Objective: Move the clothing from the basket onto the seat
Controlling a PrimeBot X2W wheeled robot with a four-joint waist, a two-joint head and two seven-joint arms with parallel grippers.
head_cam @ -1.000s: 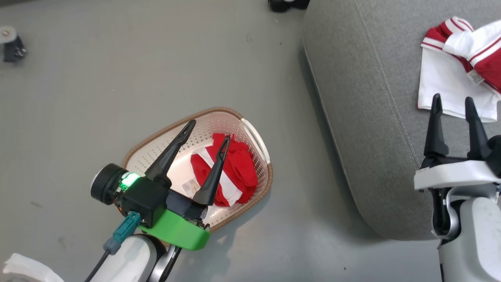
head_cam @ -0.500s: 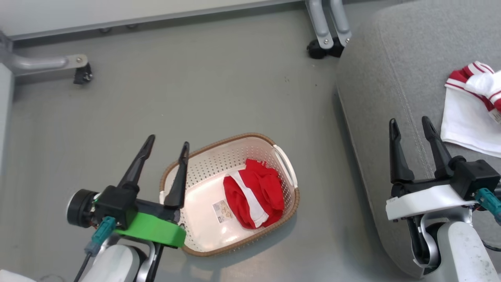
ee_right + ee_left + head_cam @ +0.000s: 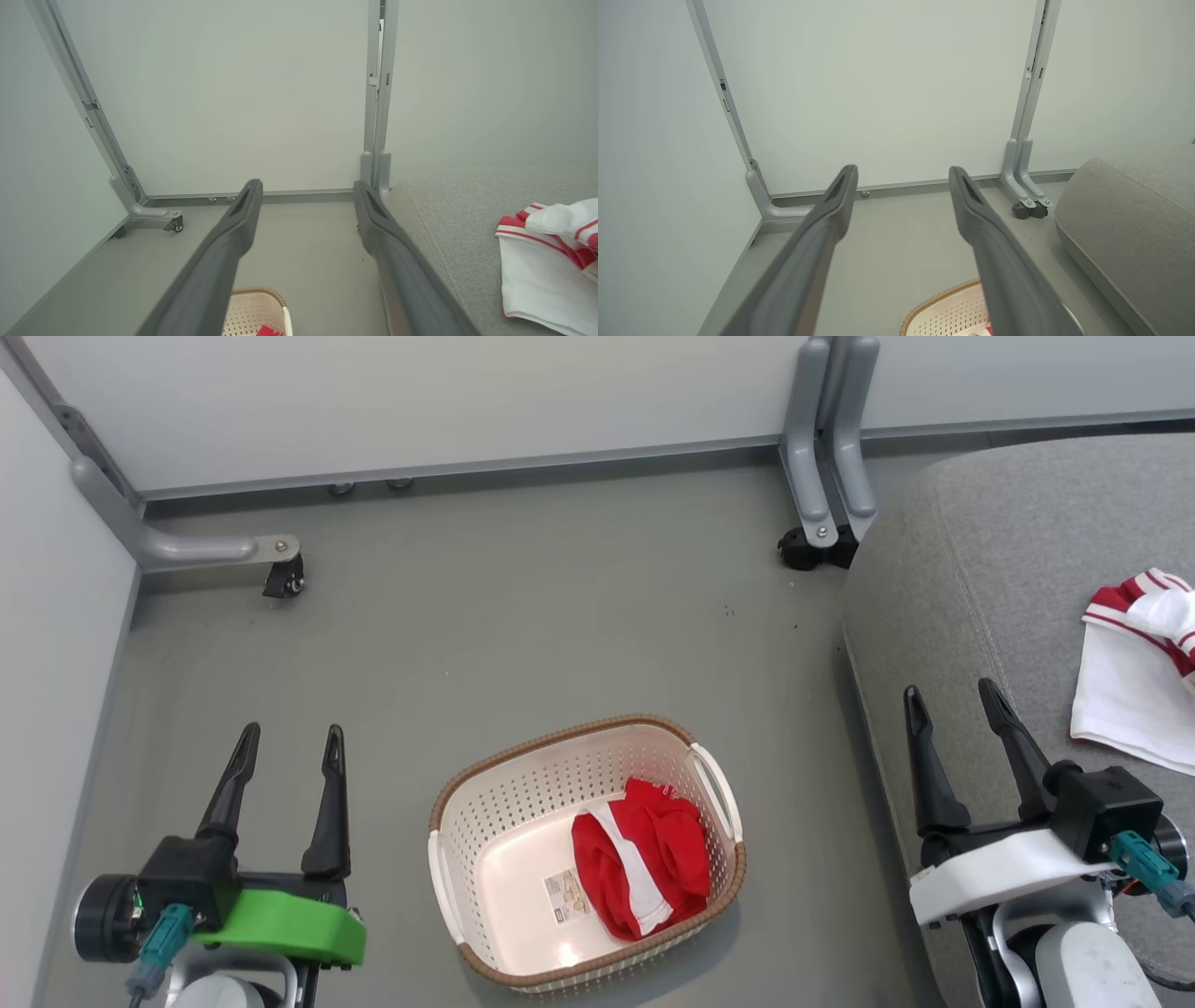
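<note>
Basket (image 3: 523, 784): one, on the floor, with two white handles (image 3: 721, 791), one at each short end.
Garments: two. Red garment (image 3: 653, 859) with a white stripe, one, in the basket's right half. White garment (image 3: 1125, 700) with red striped trim, one, on the seat, well back from its left edge.
Seat (image 3: 990, 579): one.
Paper label (image 3: 567, 896): one, on the basket's bottom.
Grippers: two, left gripper (image 3: 292, 733) and right gripper (image 3: 948, 691), each with two dark fingers set apart.
Grey frame legs: three. Single leg (image 3: 187, 549) at the floor's left edge; paired legs (image 3: 803, 448) by the seat's far corner.
</note>
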